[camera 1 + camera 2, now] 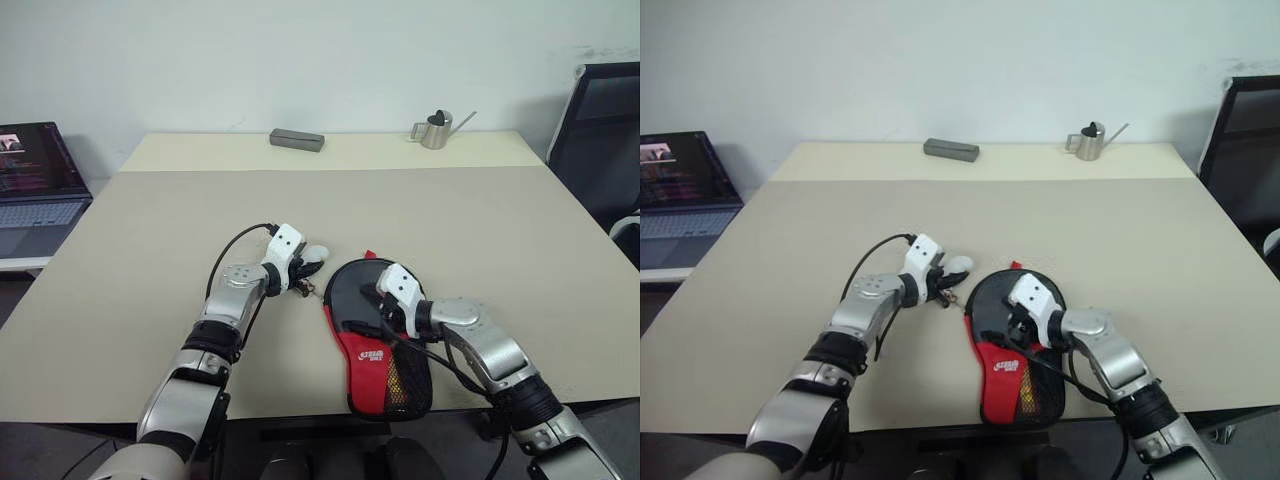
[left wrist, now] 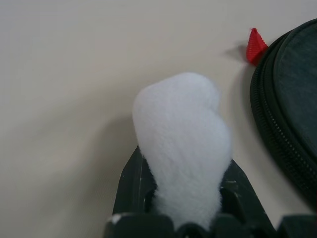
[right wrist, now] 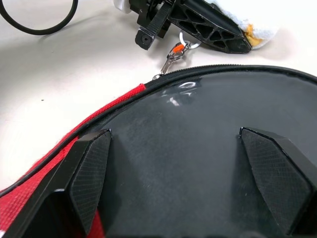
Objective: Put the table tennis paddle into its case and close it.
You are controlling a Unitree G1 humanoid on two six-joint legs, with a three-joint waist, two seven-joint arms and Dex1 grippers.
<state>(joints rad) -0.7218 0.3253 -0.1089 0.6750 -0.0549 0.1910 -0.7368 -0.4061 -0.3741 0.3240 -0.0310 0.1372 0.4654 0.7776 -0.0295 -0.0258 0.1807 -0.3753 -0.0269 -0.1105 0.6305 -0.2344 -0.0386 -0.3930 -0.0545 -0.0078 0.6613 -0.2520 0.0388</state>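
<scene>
centrally, the case [image 1: 372, 335] lies near the front edge of the tabletop [image 1: 480, 220], its round black end toward the middle and its red mesh end at the edge. we cannot make out the table tennis paddle apart from it; we judge it already inside, the step in hand being the closing. the right gripper [image 3: 190, 173] stands spread wide over the case's black face, as if steadying it. the left gripper [image 1: 298, 272], just beside the case's round end, has its fingers pressed together on a white fluffy pad [image 2: 183, 144]; whether they pinch the zipper pull [image 3: 173, 55] we cannot tell. next, we judge, the pull must be drawn along the zipper edge while the case is pinned. the right wrist view shows the metal pull with its orange tag; the left wrist view shows a red tab [image 2: 255, 44] at the rim.
</scene>
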